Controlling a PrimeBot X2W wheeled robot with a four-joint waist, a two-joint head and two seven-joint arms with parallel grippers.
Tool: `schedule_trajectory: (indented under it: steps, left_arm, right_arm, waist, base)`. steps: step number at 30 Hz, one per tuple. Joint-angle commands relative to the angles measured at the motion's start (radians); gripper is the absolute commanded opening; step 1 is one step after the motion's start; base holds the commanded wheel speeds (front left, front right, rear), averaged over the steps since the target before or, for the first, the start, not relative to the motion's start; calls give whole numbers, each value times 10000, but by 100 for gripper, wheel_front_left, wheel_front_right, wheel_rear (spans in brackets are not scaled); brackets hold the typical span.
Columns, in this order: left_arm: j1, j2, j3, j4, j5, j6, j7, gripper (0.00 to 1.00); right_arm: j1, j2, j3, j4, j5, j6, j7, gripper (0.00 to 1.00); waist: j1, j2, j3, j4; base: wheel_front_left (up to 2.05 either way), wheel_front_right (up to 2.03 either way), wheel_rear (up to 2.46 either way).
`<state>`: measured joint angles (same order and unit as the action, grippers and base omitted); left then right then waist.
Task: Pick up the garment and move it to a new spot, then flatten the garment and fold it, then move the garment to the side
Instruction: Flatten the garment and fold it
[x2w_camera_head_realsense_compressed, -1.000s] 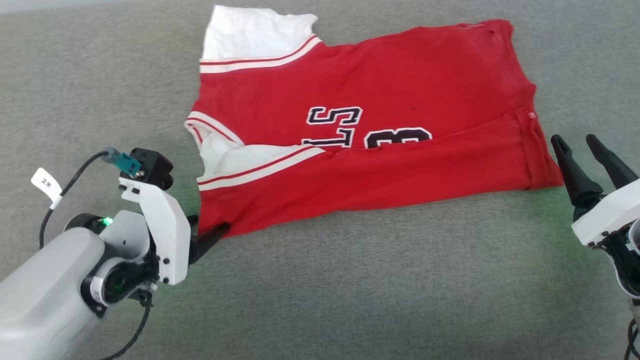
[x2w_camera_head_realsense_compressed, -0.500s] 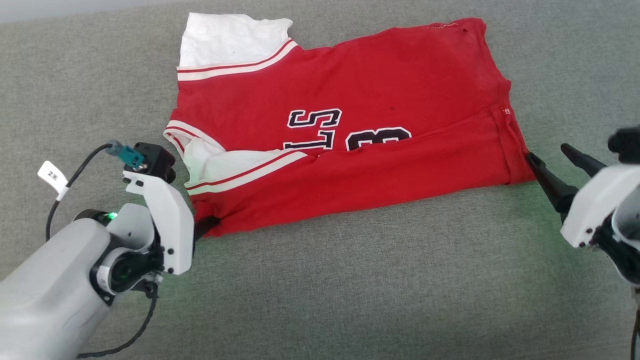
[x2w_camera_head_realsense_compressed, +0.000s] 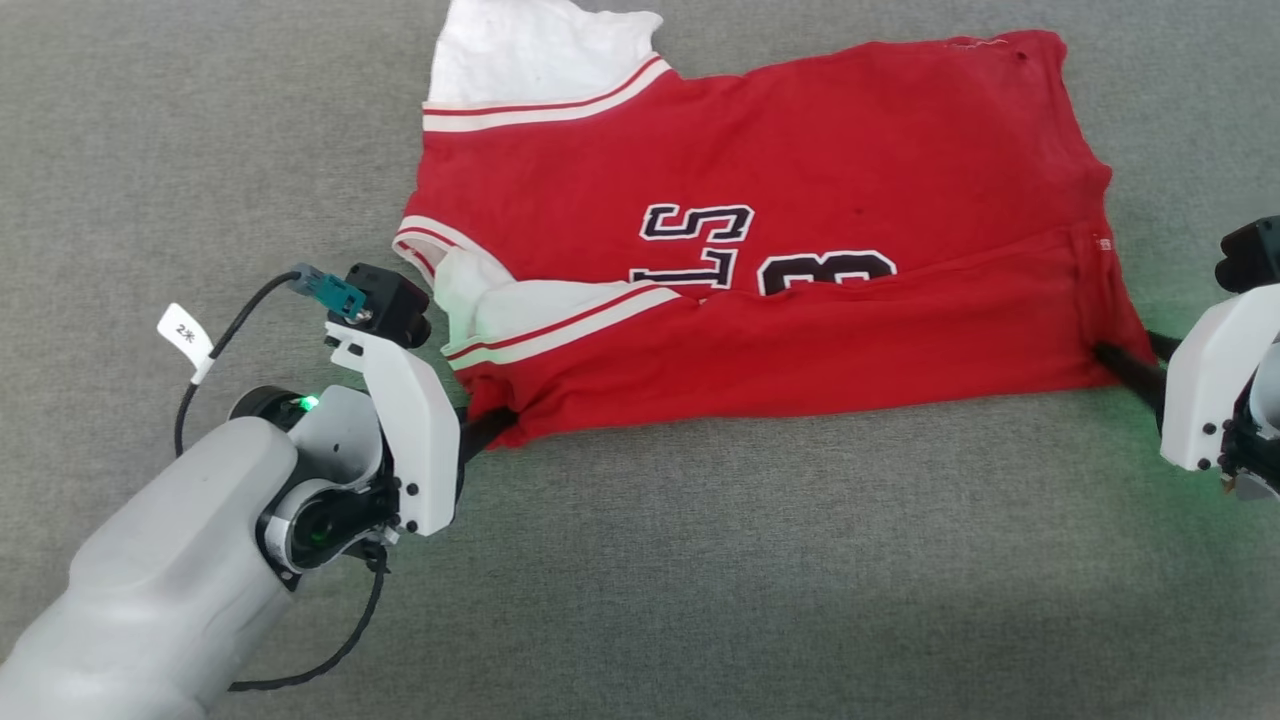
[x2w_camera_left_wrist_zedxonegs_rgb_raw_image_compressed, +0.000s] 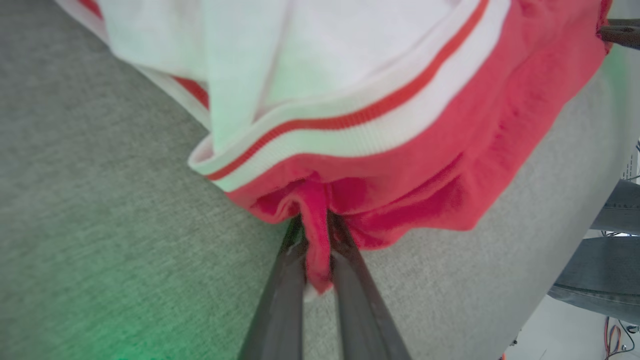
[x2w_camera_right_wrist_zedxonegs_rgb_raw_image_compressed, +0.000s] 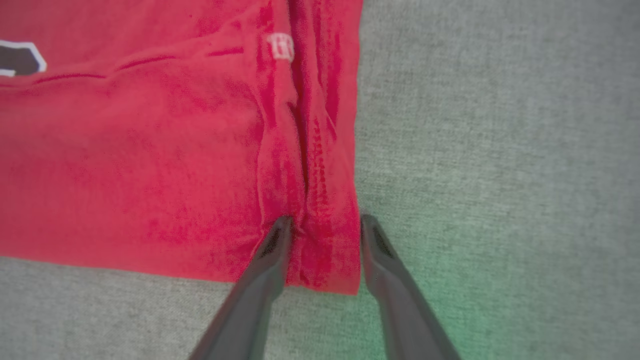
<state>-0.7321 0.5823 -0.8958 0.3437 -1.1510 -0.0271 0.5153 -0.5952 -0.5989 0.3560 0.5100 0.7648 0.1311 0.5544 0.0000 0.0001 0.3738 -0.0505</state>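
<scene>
The garment (x2w_camera_head_realsense_compressed: 800, 200), a red jersey with white sleeve panels, striped trim and black-white lettering, lies on the grey surface with its near edge folded over. My left gripper (x2w_camera_head_realsense_compressed: 495, 425) is at its near left corner. In the left wrist view that gripper (x2w_camera_left_wrist_zedxonegs_rgb_raw_image_compressed: 316, 240) is shut on a pinch of red cloth from the garment (x2w_camera_left_wrist_zedxonegs_rgb_raw_image_compressed: 450, 150) just below the striped trim. My right gripper (x2w_camera_head_realsense_compressed: 1125, 365) is at the near right corner. Seen from the right wrist, it (x2w_camera_right_wrist_zedxonegs_rgb_raw_image_compressed: 325, 225) stands open, its fingers straddling the hem of the garment (x2w_camera_right_wrist_zedxonegs_rgb_raw_image_compressed: 125, 150).
Grey cloth-covered surface (x2w_camera_head_realsense_compressed: 700, 600) runs all around the jersey, with free room in front. A cable with a white tag (x2w_camera_head_realsense_compressed: 185, 335) loops off my left wrist. A person's legs in jeans (x2w_camera_left_wrist_zedxonegs_rgb_raw_image_compressed: 600, 270) stand beyond the surface's edge.
The head camera has shifted. My left gripper closed on the near left corner. My right gripper came down and in from the right to straddle the hem, its fingers now a little narrower.
</scene>
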Motion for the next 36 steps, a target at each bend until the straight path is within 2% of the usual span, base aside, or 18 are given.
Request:
schedule_trajectory:
  steps: [1, 7, 16, 23, 27, 28, 29, 30, 31, 32, 33, 34, 36]
  left_arm:
    - [344, -284, -363, 233, 195, -26, 87, 0]
    - [678, -152, -212, 549, -40, -357, -313, 0]
    - [1616, 744, -18, -523, -615, -572, -462, 0]
    - [2378, 1658, 216, -2093, -972, -215, -474, 0]
    - [2682, 1907, 326, -2621, -994, 40, -691, 0]
    - [2731, 1921, 341, -2680, -977, 84, -752, 0]
    - [2760, 1926, 356, -2742, -905, 116, -851, 0]
    - [2784, 1920, 405, -2766, -857, 171, -981, 20]
    - [2850, 1902, 447, -2777, -867, 180, -1085, 35]
    - [2918, 1903, 452, -2800, -885, 190, -1146, 42]
    - [2906, 1952, 482, -2845, -821, 157, -1254, 67]
    - [2849, 2002, 573, -2842, -780, 185, -1348, 98]
    - [2751, 2090, 724, -2890, -699, 235, -1590, 100]
  right_arm:
    - [206, 168, 251, 211, 42, -8, 104, 0]
    - [585, -234, 622, -76, 498, -7, -282, 0]
    - [1867, -726, 429, -1176, 1003, -7, -412, 0]
    - [3259, -1203, -245, -2328, 988, -7, -165, 0]
    - [3812, -1124, -853, -2868, 693, -7, -275, 0]
    - [3888, -1050, -1025, -2987, 571, -7, -389, 29]
    - [3964, -968, -1195, -3086, 406, -7, -521, 48]
    - [4019, -884, -1320, -3189, 251, -7, -641, 92]
    - [4080, -774, -1443, -3310, 118, -7, -765, 100]
    - [4126, -688, -1576, -3400, -26, -7, -896, 100]
    - [4165, -638, -1695, -3498, -226, -7, -1028, 100]
    - [4200, -588, -1809, -3629, -468, -7, -1185, 100]
    - [4233, -414, -2076, -3850, -873, -7, -1600, 100]
  waist:
    - [0, -1, 0, 55]
    - [0, -1, -478, 149]
    - [0, -1, -1181, 308]
    - [0, -1, -1278, 380]
    - [0, -1, -1243, 371]
    - [0, -1, -1232, 359]
    - [0, -1, -1223, 344]
    - [0, -1, -1215, 327]
    - [0, -1, -1210, 307]
    - [0, -1, -1205, 283]
    - [0, -1, -1192, 253]
    - [0, -1, -1180, 230]
    - [0, -1, -1150, 164]
  base:
    - [0, 0, 0]
    - [0, 0, 0]
    - [0, 0, 0]
    - [0, 0, 0]
    - [0, 0, 0]
    - [0, 0, 0]
    - [0, 0, 0]
    - [0, 0, 0]
    - [0, 0, 0]
    - [0, 0, 0]
    - [0, 0, 0]
    - [0, 0, 0]
    - [0, 0, 0]
